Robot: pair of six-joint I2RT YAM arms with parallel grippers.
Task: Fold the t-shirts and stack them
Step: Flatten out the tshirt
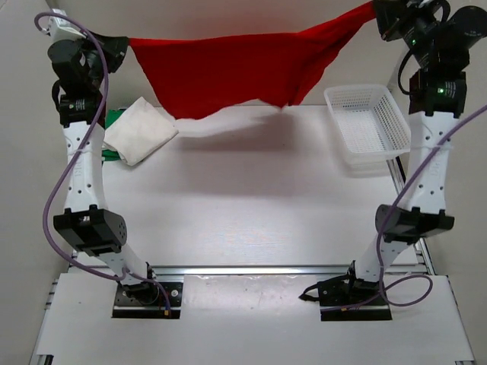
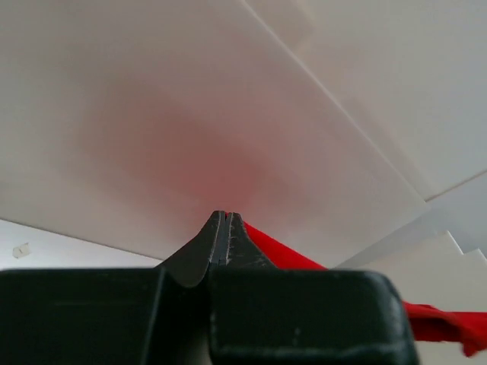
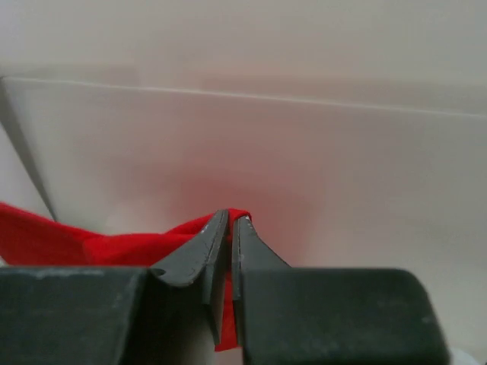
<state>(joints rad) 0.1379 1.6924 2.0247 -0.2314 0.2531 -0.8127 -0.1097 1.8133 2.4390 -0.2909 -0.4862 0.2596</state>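
The left gripper [image 2: 226,219] is raised over the table's [image 1: 251,205] far left corner, clenched on one end of the red shirt [image 1: 236,72]. In the left wrist view its jaws meet tip to tip, with red cloth running out on their right side.

Below that arm, near the left edge toward the far end, the white shirt [image 1: 141,131] lies folded as a tilted square. It rests on the green shirt [image 1: 114,118], of which only slivers show along the white one's left side.

The red shirt hangs in the air between the two arms, spread along the far edge. Its top line sags a little and climbs toward the right. Its lower hem droops lowest left of centre and throws a soft shadow on the table.

Further right, the basket [image 1: 356,90] sits at the far right corner, close to the right edge.

Above the basket the right gripper [image 3: 230,217] is clamped on the shirt's other end. The right wrist view shows red cloth pinched between the tips and bunching off to their left.
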